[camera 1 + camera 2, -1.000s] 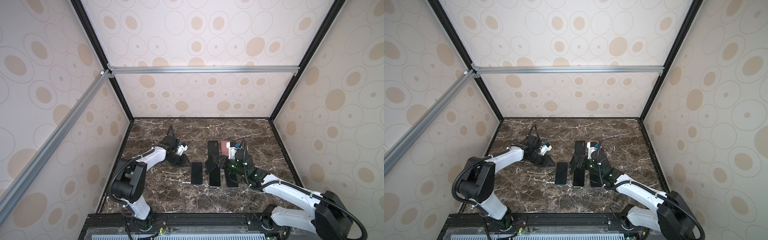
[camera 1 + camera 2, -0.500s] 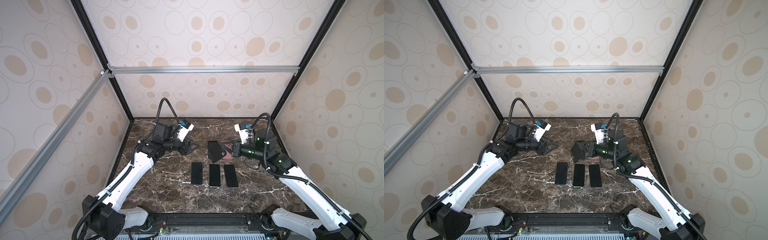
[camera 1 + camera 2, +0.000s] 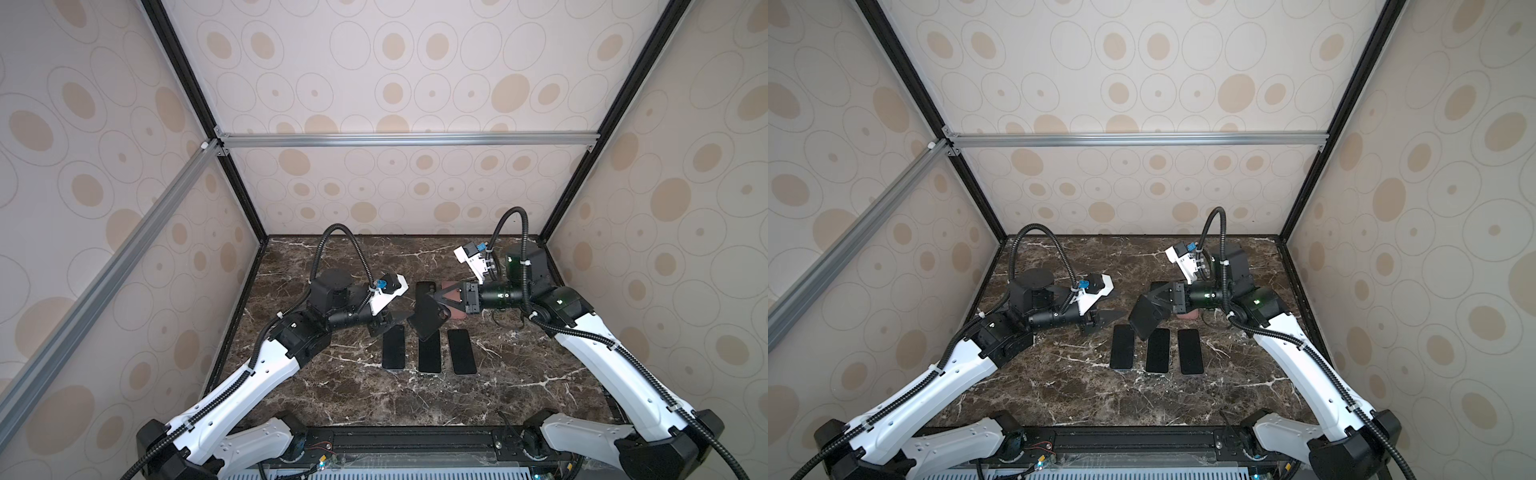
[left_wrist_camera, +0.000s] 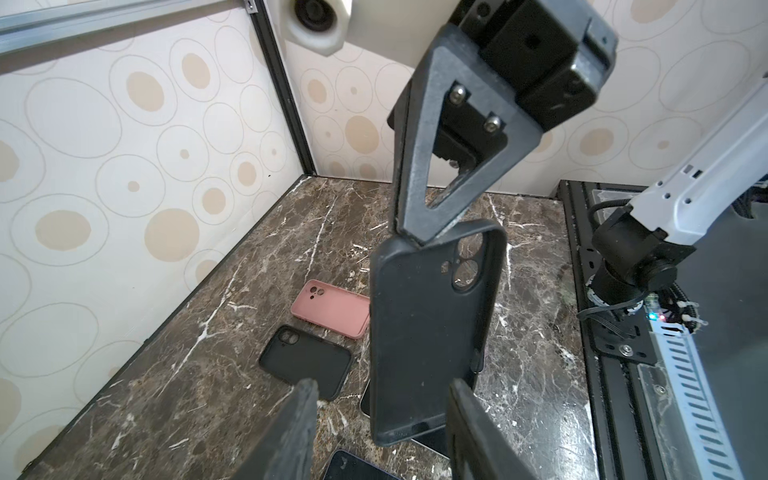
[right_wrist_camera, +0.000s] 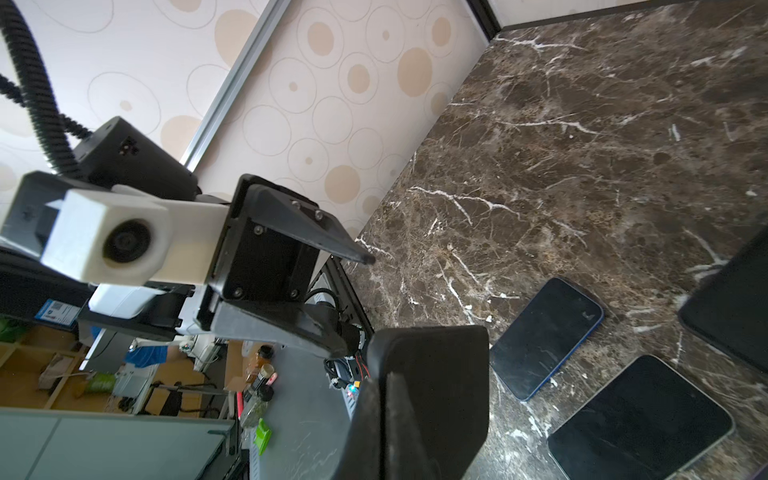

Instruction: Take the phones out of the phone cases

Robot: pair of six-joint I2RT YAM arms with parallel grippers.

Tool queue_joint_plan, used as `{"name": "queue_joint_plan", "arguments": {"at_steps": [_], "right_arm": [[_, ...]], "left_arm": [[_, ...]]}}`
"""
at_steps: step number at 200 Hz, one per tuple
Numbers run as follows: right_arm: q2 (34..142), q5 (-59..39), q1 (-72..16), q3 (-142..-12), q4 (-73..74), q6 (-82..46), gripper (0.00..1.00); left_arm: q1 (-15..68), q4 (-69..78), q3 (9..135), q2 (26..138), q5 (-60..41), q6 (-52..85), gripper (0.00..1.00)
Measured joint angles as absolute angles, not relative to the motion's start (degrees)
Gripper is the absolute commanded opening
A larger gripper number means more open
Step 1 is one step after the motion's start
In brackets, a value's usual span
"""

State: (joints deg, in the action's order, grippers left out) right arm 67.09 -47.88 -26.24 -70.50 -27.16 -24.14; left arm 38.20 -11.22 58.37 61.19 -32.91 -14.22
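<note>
My right gripper (image 3: 432, 297) (image 5: 388, 376) is shut on the upper edge of a black phone case (image 3: 428, 318) (image 3: 1148, 318) (image 4: 432, 332), which hangs tilted above the table. The marble shows through its camera hole and nothing sits in it. My left gripper (image 3: 1121, 304) (image 4: 382, 395) is open. Its fingers (image 4: 301, 399) stand on either side of the case's lower end with a gap on both sides. Three bare phones lie flat side by side below: left phone (image 3: 393, 347), middle phone (image 3: 429, 355), right phone (image 3: 461, 351).
A pink case (image 4: 332, 309) (image 3: 449, 289) and another black case (image 4: 305, 359) (image 3: 424, 286) lie on the marble table (image 3: 332, 257) behind the phones. Patterned walls close in the left, back and right. A black rail (image 3: 395, 440) runs along the front edge.
One second ago both arms were low at the table by the phones. Both have since risen, the right one carrying the black case, and my left gripper has moved right toward the case's lower end.
</note>
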Motion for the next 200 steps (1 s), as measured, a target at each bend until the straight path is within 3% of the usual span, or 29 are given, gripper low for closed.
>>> {"name": "queue_joint_plan", "arguments": {"at_steps": [60, 156, 180, 200], "right_arm": [[67.2, -52.07, -26.24, -70.48, -24.91, -25.34, 0.0], [67.37, -55.51, -26.24, -70.24, -24.12, -25.87, 0.0], [67.4, -55.16, -26.22, -70.11, -24.05, -25.43, 0.0], [67.13, -52.47, -26.24, -68.95, -23.22, -24.51, 0.24]], "left_arm": [[39.03, -9.21, 56.01, 62.57, -34.98, -14.26, 0.37], [39.07, -7.73, 55.53, 64.12, -34.63, -14.48, 0.0], [39.07, -7.75, 55.46, 63.99, -33.95, -14.2, 0.0], [39.13, -7.6, 54.83, 63.64, -31.77, -12.91, 0.0]]}}
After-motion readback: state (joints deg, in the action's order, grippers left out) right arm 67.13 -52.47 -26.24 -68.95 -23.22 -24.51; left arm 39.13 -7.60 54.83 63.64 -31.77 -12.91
